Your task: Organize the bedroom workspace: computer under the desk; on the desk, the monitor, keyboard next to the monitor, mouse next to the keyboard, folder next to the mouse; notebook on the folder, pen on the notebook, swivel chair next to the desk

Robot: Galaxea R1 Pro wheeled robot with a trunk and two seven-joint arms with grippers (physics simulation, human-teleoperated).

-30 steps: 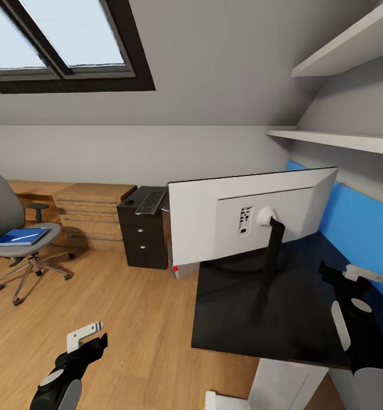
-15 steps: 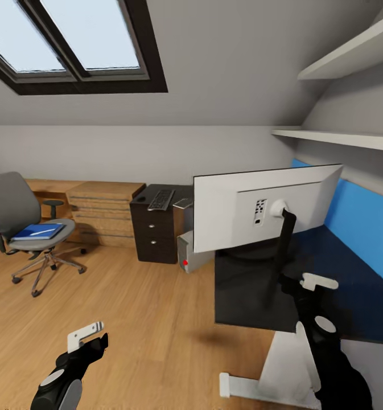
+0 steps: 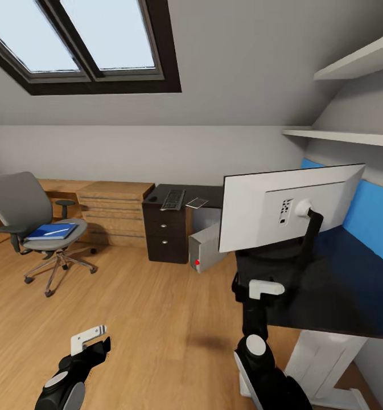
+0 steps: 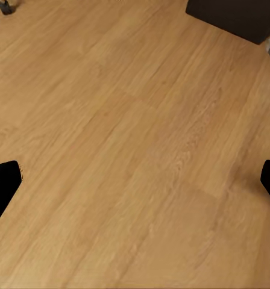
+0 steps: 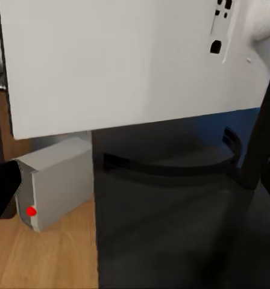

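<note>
The white-backed monitor (image 3: 282, 210) stands on the black desk (image 3: 333, 296), with its stand and curved foot (image 5: 171, 165) close in the right wrist view. A grey computer tower (image 3: 205, 247) with a red light sits on the floor at the desk's far end. The keyboard (image 3: 173, 199) lies on a dark drawer cabinet (image 3: 167, 233). A blue folder (image 3: 52, 230) with a white pen on it rests on the grey swivel chair (image 3: 26, 213). My right gripper (image 3: 260, 287) hangs open at the desk's near left edge. My left gripper (image 3: 91, 340) is open, low over bare floor (image 4: 135, 150).
A small flat grey item (image 3: 197, 202) lies beside the keyboard on the cabinet. A low wooden unit (image 3: 114, 213) runs along the back wall. White shelves (image 3: 339, 135) hang above the blue wall panel. Open wood floor spreads between me and the chair.
The whole view has shifted, so the camera moved and everything slid right in the picture. My right arm swung from the desk's right side over to its near left edge.
</note>
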